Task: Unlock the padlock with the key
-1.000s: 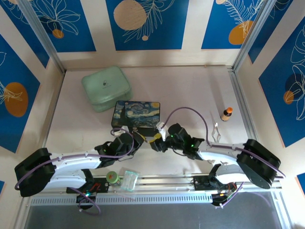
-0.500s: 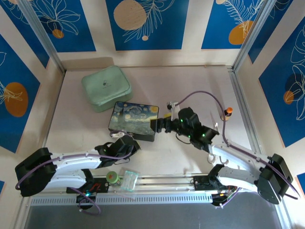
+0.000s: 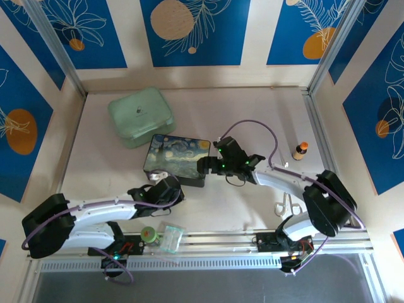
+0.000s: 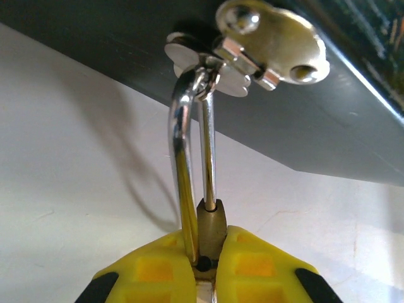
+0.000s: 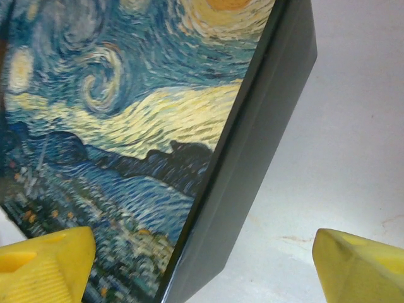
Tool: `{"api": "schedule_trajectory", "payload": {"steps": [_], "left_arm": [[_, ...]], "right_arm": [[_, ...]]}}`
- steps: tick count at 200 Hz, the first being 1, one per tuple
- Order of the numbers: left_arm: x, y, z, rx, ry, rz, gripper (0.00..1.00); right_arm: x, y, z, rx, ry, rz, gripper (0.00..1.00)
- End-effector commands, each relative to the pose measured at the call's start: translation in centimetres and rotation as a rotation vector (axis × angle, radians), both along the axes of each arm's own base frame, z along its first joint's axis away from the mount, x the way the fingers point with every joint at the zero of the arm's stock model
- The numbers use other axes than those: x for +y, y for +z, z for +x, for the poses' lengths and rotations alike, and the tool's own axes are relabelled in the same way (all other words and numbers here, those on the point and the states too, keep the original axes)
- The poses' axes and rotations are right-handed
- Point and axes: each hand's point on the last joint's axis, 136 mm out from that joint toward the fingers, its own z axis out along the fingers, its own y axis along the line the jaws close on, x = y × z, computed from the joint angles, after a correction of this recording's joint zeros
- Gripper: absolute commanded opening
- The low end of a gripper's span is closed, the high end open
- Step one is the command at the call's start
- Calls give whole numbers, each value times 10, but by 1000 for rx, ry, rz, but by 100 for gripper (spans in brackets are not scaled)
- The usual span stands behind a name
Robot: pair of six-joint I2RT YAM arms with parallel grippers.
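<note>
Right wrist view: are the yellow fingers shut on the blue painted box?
No, the yellow fingers stand wide apart, astride an edge of the blue painted box.

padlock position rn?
Left wrist view: the padlock is pinched in the left claw, its shackle hooked through the hasp on the dark side of the painted box.

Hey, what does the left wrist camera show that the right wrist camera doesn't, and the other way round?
Left wrist, not right wrist: the left gripper shut on the padlock, whose silver shackle hooks through the metal hasp. Right wrist, not left wrist: the painted starry lid of the box, with the right gripper open and straddling the box's edge. Both: the box's dark side wall and the white table.
</note>
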Motion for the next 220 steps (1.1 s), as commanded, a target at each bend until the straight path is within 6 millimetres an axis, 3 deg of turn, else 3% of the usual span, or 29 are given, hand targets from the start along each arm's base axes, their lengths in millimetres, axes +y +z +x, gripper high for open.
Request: {"api": "schedule_trajectory", "payload": {"steps": [1, 38, 75, 108, 146, 198, 220], "left_arm": [[20, 2, 6, -32, -14, 131, 0], [54, -10, 2, 2, -29, 333, 0], [70, -15, 4, 5, -49, 467, 2], [73, -23, 6, 2, -41, 497, 7], [63, -15, 18, -82, -28, 435, 22], [48, -13, 25, -119, -65, 397, 20], [55, -10, 24, -114, -50, 432, 17]], "right_arm": [[7, -4, 2, 20, 18, -44, 86], [4, -29, 2, 85, 4, -102, 79], [4, -42, 2, 116, -2, -99, 74], [4, -47, 0, 130, 3, -100, 73], [4, -48, 0, 127, 4, -102, 73], [1, -51, -2, 129, -16, -90, 76], [0, -52, -2, 130, -17, -88, 76]]}}
